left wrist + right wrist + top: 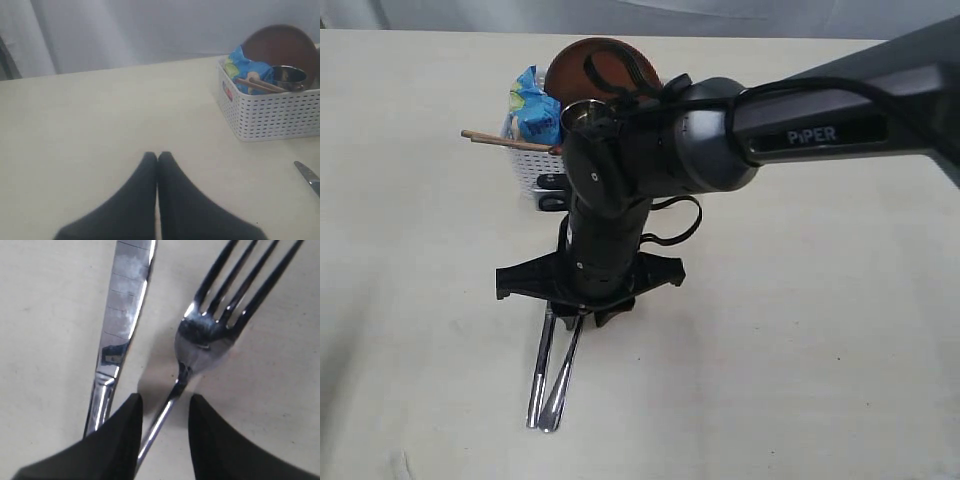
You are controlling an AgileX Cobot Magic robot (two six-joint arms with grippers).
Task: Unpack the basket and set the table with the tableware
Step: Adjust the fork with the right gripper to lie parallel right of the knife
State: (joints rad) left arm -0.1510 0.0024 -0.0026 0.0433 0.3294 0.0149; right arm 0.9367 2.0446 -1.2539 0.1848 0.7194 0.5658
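The right pincer point(165, 397) hangs low over the table point(800, 330), part open and gripping nothing. The fork point(205, 337) lies flat with its thin neck in the gap between the two fingers. The knife point(122, 315) lies just beside it, outside that gap. Both are bright polished steel, one of each. The left pincer point(157, 156) is closed and empty, well apart from the white perforated basket point(270, 117). The basket holds one reddish-brown plate point(282, 47), one steel cup point(288, 76), two wooden chopsticks point(260, 85) and one blue snack bag point(245, 67).
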